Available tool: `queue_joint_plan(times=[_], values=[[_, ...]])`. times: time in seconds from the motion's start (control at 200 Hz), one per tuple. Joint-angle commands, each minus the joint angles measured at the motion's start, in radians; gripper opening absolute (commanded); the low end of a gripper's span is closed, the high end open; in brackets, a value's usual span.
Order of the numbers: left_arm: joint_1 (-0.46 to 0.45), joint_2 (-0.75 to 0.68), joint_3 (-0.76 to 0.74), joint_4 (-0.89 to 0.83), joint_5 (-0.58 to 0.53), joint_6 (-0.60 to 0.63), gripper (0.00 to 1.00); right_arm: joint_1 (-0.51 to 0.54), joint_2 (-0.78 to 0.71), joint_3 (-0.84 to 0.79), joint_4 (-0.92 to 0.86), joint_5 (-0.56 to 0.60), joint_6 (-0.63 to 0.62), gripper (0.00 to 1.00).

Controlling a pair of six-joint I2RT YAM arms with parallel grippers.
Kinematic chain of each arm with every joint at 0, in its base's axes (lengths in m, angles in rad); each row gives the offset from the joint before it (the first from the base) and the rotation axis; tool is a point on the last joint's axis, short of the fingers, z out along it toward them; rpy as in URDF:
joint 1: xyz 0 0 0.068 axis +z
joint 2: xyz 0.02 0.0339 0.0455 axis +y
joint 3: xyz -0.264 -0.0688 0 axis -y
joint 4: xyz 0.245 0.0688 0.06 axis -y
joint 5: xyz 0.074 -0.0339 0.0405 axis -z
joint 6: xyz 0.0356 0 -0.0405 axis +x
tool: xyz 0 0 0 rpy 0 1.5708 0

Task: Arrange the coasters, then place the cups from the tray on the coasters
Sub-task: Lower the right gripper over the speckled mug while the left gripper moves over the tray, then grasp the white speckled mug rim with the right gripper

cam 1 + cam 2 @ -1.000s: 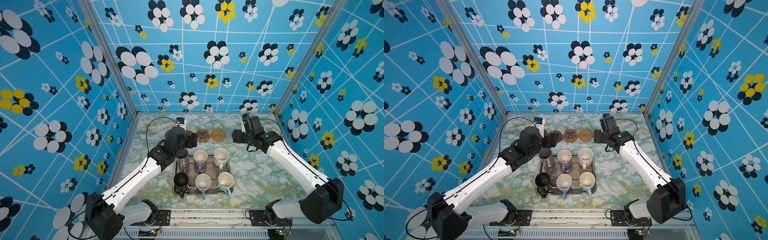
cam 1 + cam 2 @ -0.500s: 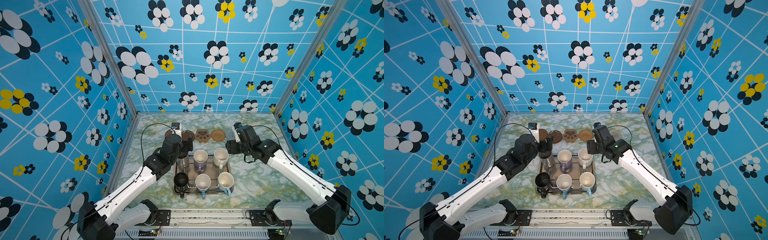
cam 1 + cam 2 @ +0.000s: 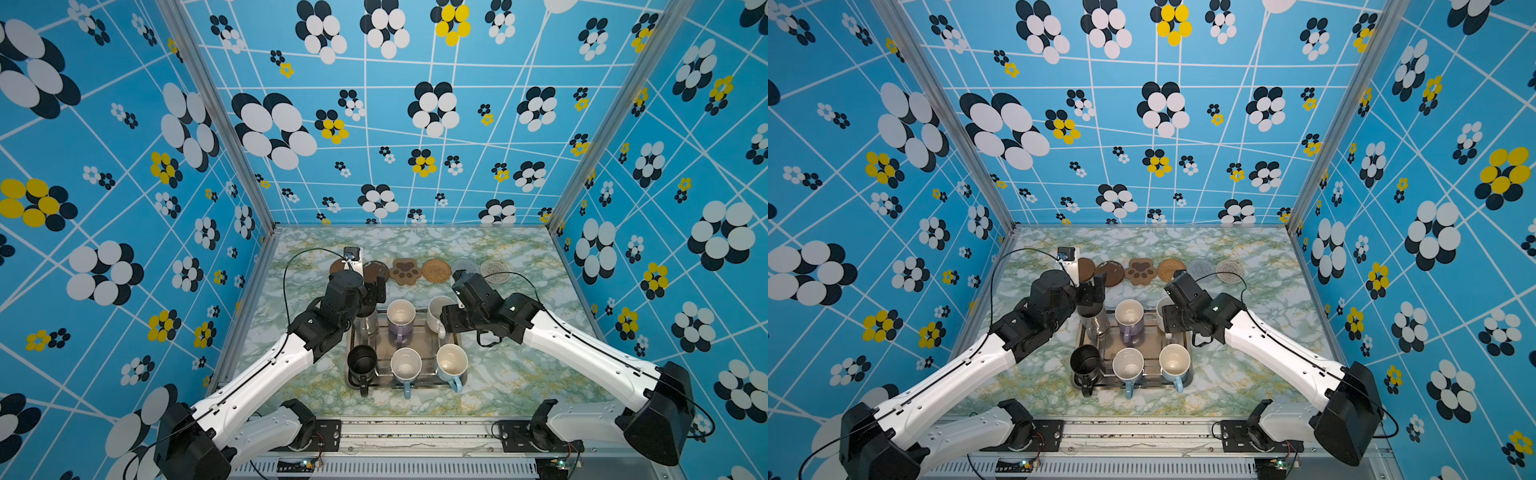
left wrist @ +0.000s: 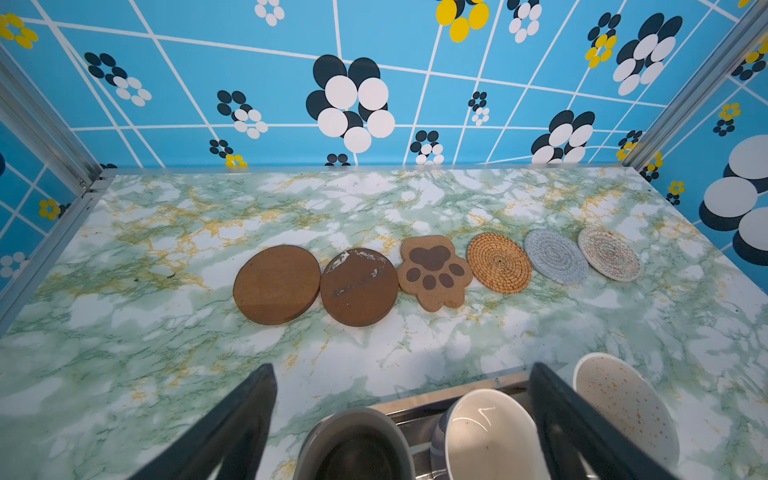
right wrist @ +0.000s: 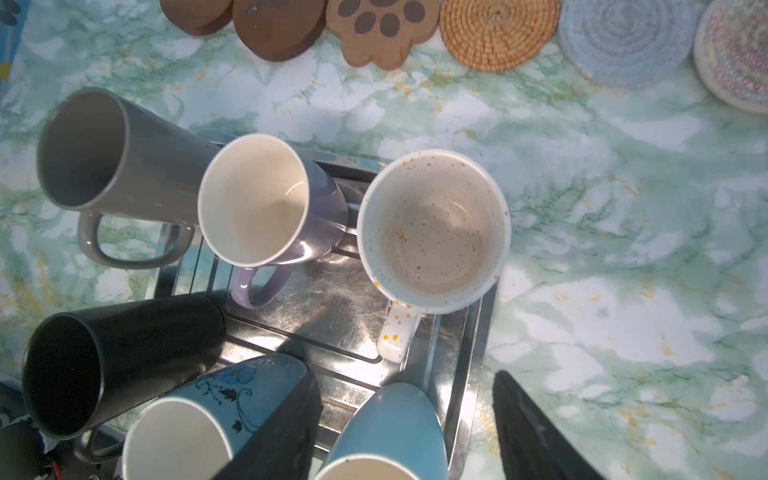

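Note:
Six coasters lie in a row at the back: two brown discs, a paw shape, a rattan one and two pale ones. The tray holds the cups: grey steel, lavender, cream-white, black and two light blue. My left gripper hangs open above the grey and lavender cups. My right gripper is open over the tray's right side, with the cream-white mug close by, untouched.
Patterned blue walls close in the marble table on three sides. The left wrist camera hides part of the leftmost brown disc in both top views. Bare marble lies left and right of the tray and between tray and coasters.
Both arms have drawn back from the coaster row toward the tray. The left jaws have spread wider; the right jaws have narrowed a little.

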Motion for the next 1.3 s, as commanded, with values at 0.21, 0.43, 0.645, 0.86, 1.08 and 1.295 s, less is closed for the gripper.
queue_joint_plan(times=[0.21,0.43,0.645,0.86,1.08,1.295], values=[[0.021,-0.014,-0.025,0.018,-0.015,0.011,0.96,0.041,0.071,-0.037,-0.004,-0.016,0.098,0.66],[0.033,-0.03,-0.035,0.012,-0.016,0.008,0.97,0.043,0.11,-0.056,0.043,-0.023,0.135,0.65],[0.048,-0.068,-0.075,0.06,0.018,-0.007,0.98,0.043,0.166,-0.057,0.07,-0.035,0.153,0.62],[0.067,-0.082,-0.091,0.061,0.023,-0.016,0.99,0.043,0.214,-0.06,0.092,-0.013,0.178,0.58],[0.08,-0.082,-0.1,0.07,0.034,-0.02,0.99,0.042,0.245,-0.061,0.111,0.02,0.19,0.55],[0.091,-0.075,-0.103,0.072,0.044,-0.024,0.99,0.043,0.282,-0.046,0.1,0.042,0.183,0.53]])
